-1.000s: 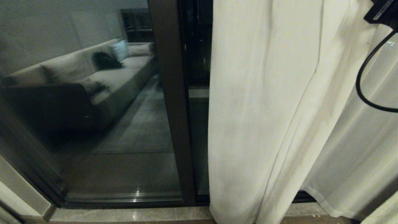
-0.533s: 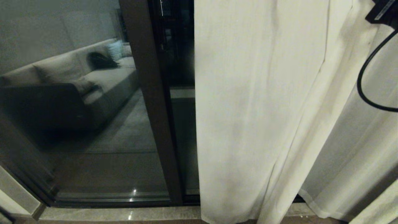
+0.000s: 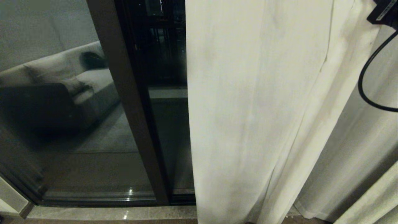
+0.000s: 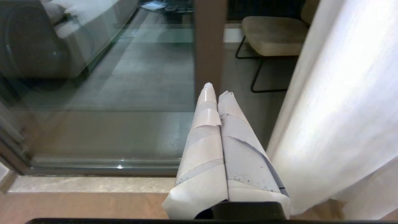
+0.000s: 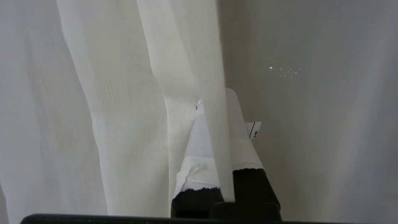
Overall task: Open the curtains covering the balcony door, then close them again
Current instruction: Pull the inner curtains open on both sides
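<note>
Dark glass of the balcony door (image 3: pixel 77 124) fills your head view's left; the curtains (image 3: pixel 255 118) hang right. Your left gripper (image 4: pixel 215 90) is pressed shut, empty. Your right gripper (image 5: pixel 214 102) pinches a curtain edge.

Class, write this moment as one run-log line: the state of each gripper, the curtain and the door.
right gripper: shut on curtain edge | left gripper: shut, empty, parked | balcony door: glass partly uncovered
</note>
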{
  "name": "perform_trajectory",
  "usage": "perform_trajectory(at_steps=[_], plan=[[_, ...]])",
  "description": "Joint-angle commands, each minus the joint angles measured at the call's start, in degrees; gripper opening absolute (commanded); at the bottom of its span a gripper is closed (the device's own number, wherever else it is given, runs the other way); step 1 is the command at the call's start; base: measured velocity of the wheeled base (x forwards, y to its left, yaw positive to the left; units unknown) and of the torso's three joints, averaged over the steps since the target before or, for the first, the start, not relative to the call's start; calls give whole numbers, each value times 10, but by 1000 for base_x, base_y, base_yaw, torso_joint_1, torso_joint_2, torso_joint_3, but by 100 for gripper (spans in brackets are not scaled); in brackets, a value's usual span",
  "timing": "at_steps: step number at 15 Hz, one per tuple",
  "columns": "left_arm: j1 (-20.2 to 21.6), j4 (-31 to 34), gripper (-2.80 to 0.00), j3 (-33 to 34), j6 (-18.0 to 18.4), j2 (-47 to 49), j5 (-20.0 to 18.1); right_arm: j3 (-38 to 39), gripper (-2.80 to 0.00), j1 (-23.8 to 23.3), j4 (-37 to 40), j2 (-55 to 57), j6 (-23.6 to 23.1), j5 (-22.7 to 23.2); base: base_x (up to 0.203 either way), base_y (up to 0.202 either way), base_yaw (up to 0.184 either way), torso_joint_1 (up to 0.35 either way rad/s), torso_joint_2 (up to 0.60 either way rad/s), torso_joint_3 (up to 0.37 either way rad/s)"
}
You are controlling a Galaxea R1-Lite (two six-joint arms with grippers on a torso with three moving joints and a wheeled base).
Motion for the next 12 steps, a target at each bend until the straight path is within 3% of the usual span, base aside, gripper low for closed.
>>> perform_trajectory(at_steps=[1,12], plan=[[0,0,-280,0,0,0,0,1,-280,-1,-3,-1,0,1,0,-191,0,2,2,2],[0,0,-280,0,0,0,0,4,-280,-1,-3,-1,0,1,0,-193,0,0,4,3]])
